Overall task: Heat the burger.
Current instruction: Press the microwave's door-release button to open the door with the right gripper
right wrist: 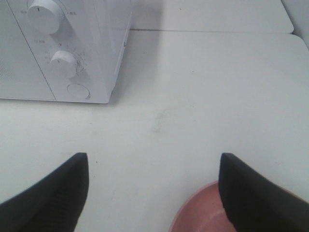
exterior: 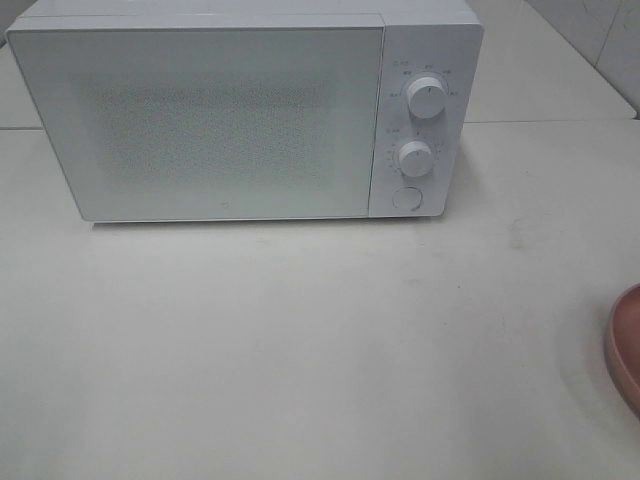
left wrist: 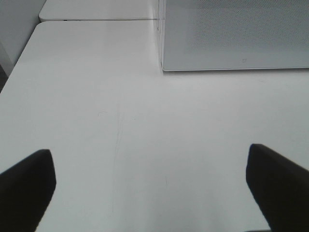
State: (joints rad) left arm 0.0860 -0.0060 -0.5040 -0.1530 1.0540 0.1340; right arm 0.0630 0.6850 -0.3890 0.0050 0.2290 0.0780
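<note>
Pink plate lies just beside the right claw, well apart from the left claw; both gape empty. Burger unseen; right arm looks nearer.

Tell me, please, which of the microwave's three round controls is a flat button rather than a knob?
The lowest control: it lies flat, while the upper knob and the middle knob above it stick out.

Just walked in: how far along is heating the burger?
Done: nothing visible; the microwave door is shut and the burger is out of view. In hand: nothing; the left pincer and right pincer hang open, empty. Left: open the door, load the burger, heat. Only a pink plate edge shows.
</note>
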